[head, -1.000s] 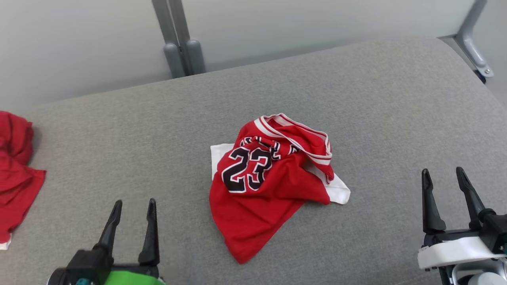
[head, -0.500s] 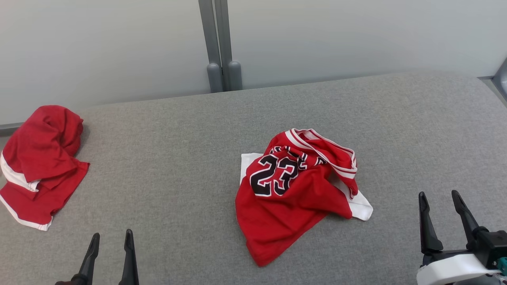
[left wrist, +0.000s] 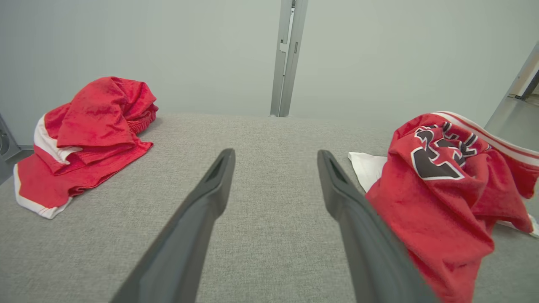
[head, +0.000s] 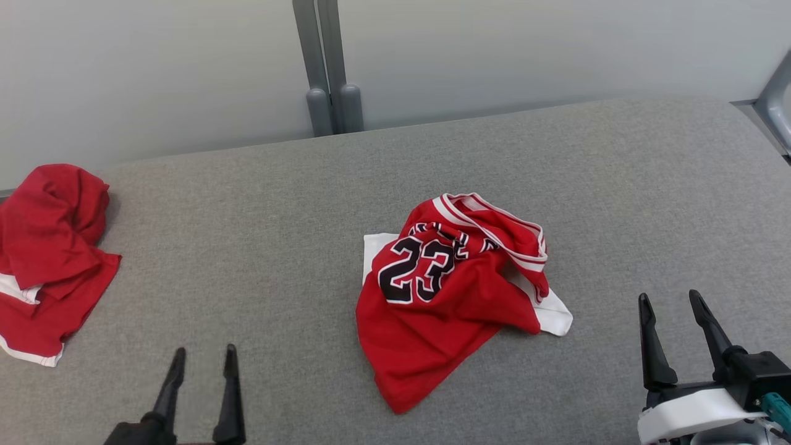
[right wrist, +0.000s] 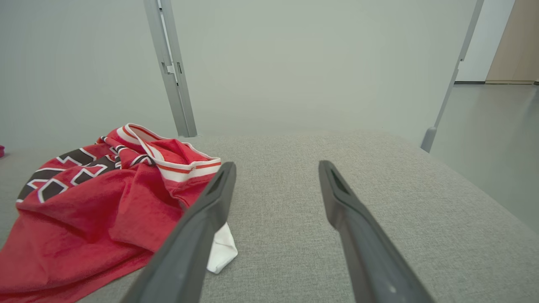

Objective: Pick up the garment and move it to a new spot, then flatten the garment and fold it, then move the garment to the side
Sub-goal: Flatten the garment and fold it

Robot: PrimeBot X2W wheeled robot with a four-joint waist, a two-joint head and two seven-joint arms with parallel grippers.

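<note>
The garment (head: 445,296) is a crumpled red jersey with a black "23", white-striped trim and a white panel under it, lying mid-surface on the grey padded table (head: 247,216). It also sits at the right of the left wrist view (left wrist: 442,189) and at the left of the right wrist view (right wrist: 97,198). My left gripper (head: 204,355) hovers open at the lower left, well left of the jersey, nothing between its fingers (left wrist: 210,189). My right gripper (head: 670,298) stands open at the lower right, right of the jersey, empty too.
A second red garment with white trim (head: 49,259) lies bunched at the table's left edge (left wrist: 88,134). Grey frame posts (head: 324,68) stand behind the far edge against a pale wall. The table's right end curves down near a slanted post (head: 775,105).
The head camera has swung, shifting the whole picture right then slightly back; the second red garment came into fuller view. Both grippers stay open; the jersey lies unchanged.
</note>
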